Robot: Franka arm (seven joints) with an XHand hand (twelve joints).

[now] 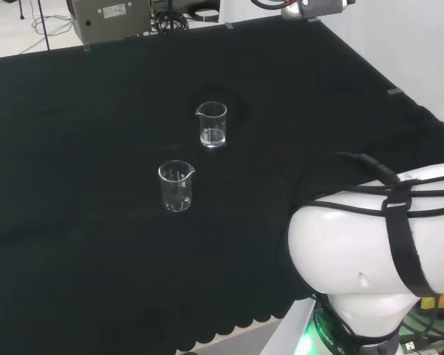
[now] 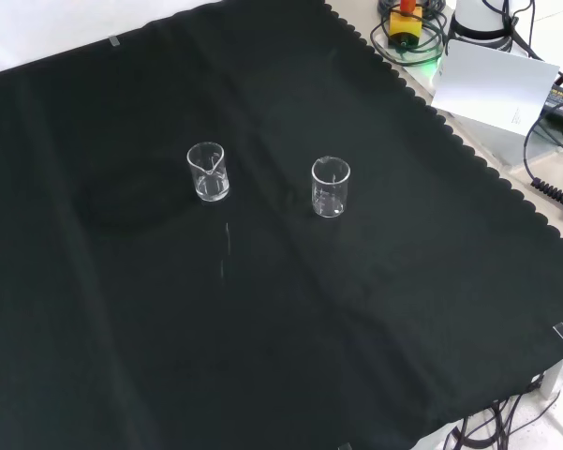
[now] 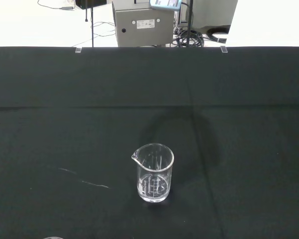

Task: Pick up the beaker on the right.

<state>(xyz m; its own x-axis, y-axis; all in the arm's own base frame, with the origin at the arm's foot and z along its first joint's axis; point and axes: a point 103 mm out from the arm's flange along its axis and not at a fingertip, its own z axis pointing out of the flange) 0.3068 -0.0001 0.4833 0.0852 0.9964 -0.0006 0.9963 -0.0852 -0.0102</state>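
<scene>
Nothing is picked up yet. Two beakers stand upright and apart on the desk [image 1: 74, 111]; in the head view the right beaker [image 1: 212, 124] is also the farther, the left beaker [image 1: 176, 186] nearer. The hand's state: cannot tell.

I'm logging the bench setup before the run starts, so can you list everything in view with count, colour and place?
Beakers: two, clear glass, both upright and apart near the middle of the cloth. In the head view one stands farther off and to the right, the other nearer and to the left. In the front view they show side by side, the first on the left, the second on the right.
Cloth: one, black, covering the bench, scalloped along one edge.
Grey box: one, beyond the cloth's far edge in the head view.
Cables: several, black, off the cloth at the front view's right.
Arm link: white, strapped with black cable, at the head view's lower right.
</scene>
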